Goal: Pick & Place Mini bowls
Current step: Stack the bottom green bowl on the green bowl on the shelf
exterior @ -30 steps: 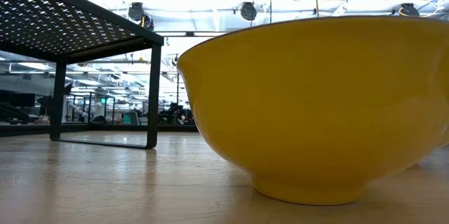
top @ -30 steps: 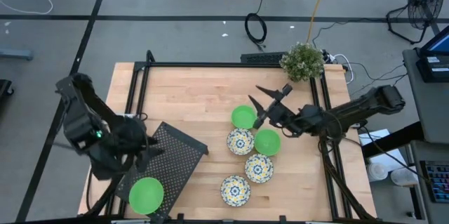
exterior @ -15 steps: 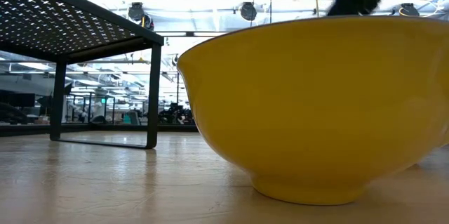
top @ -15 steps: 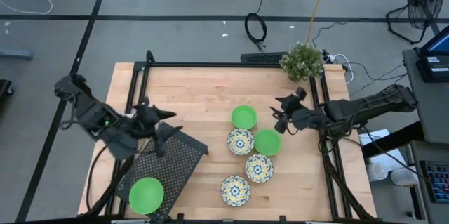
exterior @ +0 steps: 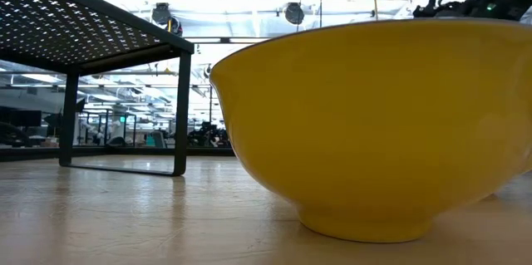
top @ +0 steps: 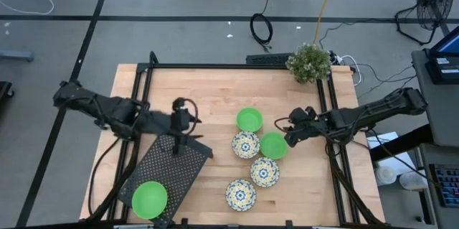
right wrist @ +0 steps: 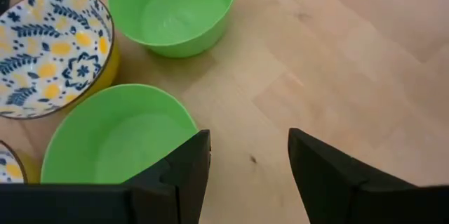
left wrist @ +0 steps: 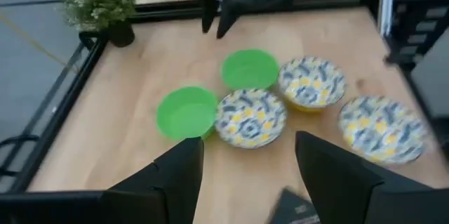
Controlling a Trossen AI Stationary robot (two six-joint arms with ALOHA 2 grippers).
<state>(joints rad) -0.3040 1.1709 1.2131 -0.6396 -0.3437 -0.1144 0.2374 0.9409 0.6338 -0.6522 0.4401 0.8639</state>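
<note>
Two green mini bowls [top: 249, 120] [top: 273, 145] and three blue-and-yellow floral ones [top: 245, 144] [top: 265, 171] [top: 240, 194] sit upright on the table, clustered right of centre. A third green bowl [top: 149, 199] rests on the near end of the black mesh tray [top: 172, 166]. My left gripper [top: 186, 123] hovers open over the tray's far corner, facing the cluster [left wrist: 250, 117]. My right gripper [top: 290, 134] is open just right of the middle green bowl [right wrist: 119, 140], touching nothing. In the low view, one floral bowl's yellow outside [exterior: 374, 124] fills the frame.
A small potted plant [top: 309, 62] stands at the table's far right corner. The mesh tray stands raised on legs [exterior: 181, 111] at the left. A black frame [top: 229, 66] runs along the table's edges. Bare wood [top: 208, 96] lies between the tray and the bowls.
My left gripper has swung from the tray's left side toward the table's right and far edge, and is now over the tray's far corner. My right gripper has pulled back from over the far green bowl toward the right, then moved toward the near edge beside the middle green bowl.
</note>
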